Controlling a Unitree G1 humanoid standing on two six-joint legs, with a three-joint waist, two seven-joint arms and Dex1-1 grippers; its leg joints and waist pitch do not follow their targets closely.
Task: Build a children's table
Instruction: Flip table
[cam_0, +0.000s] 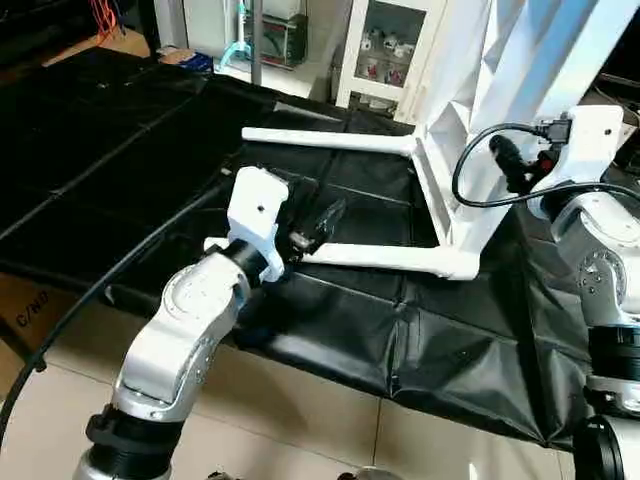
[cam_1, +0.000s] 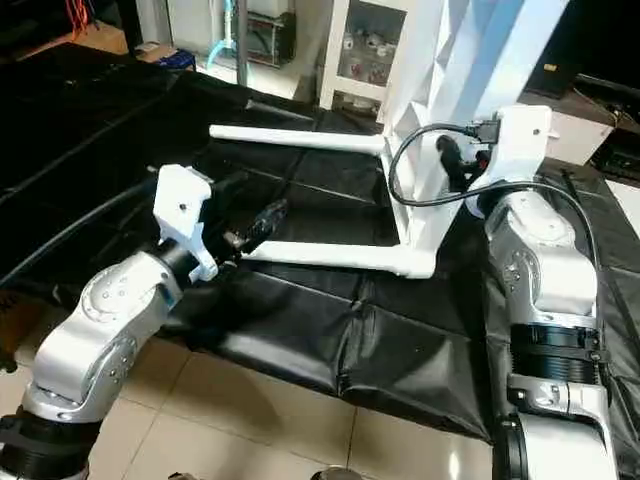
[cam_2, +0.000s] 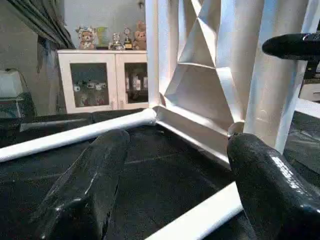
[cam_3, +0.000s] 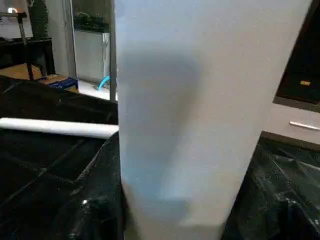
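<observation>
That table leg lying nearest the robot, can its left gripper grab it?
Probably yes. The left gripper sits right at the near leg with its fingers open, and nothing lies between them on the black sheet.

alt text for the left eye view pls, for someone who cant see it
A white children's table stands tipped on its edge on a black sheet, two legs lying level toward the robot's left. The open left gripper sits by the nearer leg; the right gripper meets the tabletop.

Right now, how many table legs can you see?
2. One far leg and one near leg stick out sideways from the table top over the black sheet. Only the table top stands up by the right tool. More may be hidden.
</observation>
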